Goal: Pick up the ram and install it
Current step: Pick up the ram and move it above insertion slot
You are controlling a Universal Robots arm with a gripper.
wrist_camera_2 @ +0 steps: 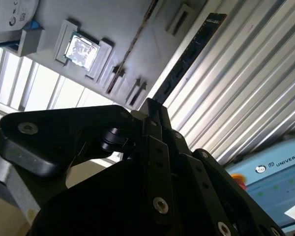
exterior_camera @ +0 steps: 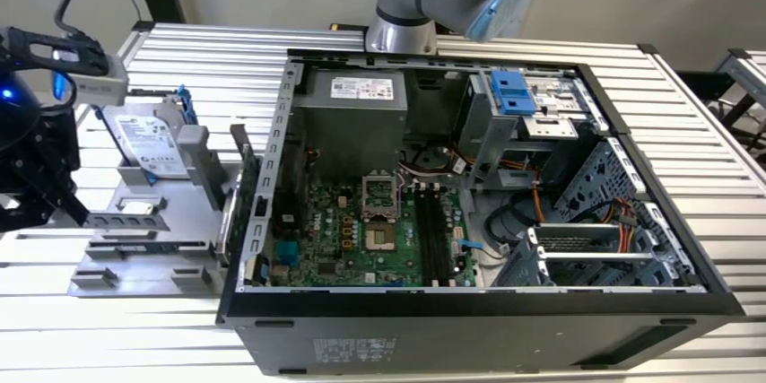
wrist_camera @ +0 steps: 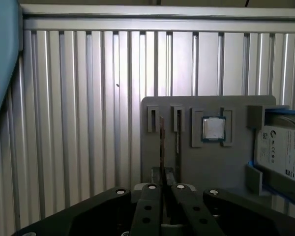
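In the second wrist view the ram (wrist_camera_2: 189, 54) is a long dark stick that juts out from between my gripper's (wrist_camera_2: 155, 105) black fingers, which are shut on its near end. It hangs tilted above the ribbed metal table. In the first wrist view the ram (wrist_camera: 161, 142) shows edge-on as a thin brownish strip, rising from my gripper (wrist_camera: 162, 187) over the grey holder tray (wrist_camera: 187, 162). In the exterior view the arm's wrist (exterior_camera: 42, 132) hangs at the left edge, beside that tray (exterior_camera: 120, 257). The open computer case (exterior_camera: 257, 311) lies in the middle, with long dark memory slots (exterior_camera: 431, 230) on its green motherboard.
The grey tray carries a small square silver processor (wrist_camera: 213, 129) and a silver hard drive in a blue bracket (wrist_camera: 284, 147), also seen in the exterior view (exterior_camera: 150, 145). Inside the case are a power supply (exterior_camera: 353, 114), cables and drive cages (exterior_camera: 598, 239). Ribbed table (wrist_camera: 88, 123) surrounds everything.
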